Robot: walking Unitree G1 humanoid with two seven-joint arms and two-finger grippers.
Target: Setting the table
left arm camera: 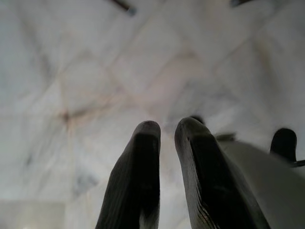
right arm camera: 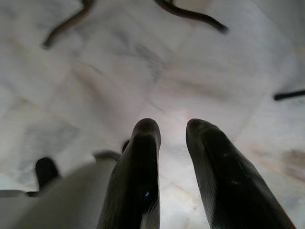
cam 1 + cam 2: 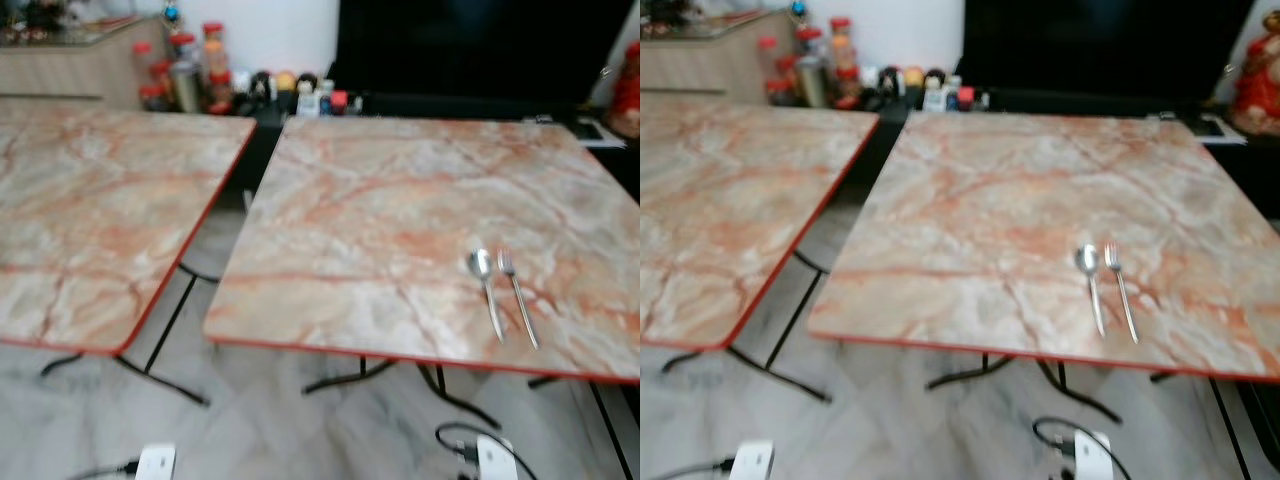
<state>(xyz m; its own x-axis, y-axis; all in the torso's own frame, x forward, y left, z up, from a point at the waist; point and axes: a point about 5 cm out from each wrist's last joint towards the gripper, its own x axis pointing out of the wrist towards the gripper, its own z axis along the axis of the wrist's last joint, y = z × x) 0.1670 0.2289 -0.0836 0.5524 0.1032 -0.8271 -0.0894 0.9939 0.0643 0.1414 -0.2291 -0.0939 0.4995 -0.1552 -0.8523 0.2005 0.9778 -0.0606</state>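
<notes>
A silver spoon (image 3: pixel 486 290) and a fork (image 3: pixel 518 298) lie side by side near the front right of a marble-patterned table (image 3: pixel 380 200) with a red edge. Their handles point toward me. A second table of the same kind (image 3: pixel 90 210) stands to the left with a bare top. Both arms are moving over the pale floor. My left gripper (image 1: pixel 167 131) has its black fingers almost together and holds nothing. My right gripper (image 2: pixel 173 131) stands slightly open and holds nothing.
A narrow gap (image 3: pixel 215 250) separates the two tables, with black folding legs (image 3: pixel 160 375) beneath. Bottles and jars (image 3: pixel 190 70) crowd the back beside a large dark screen (image 3: pixel 470 45). Two white devices with cables (image 3: pixel 497 457) are part of my grippers.
</notes>
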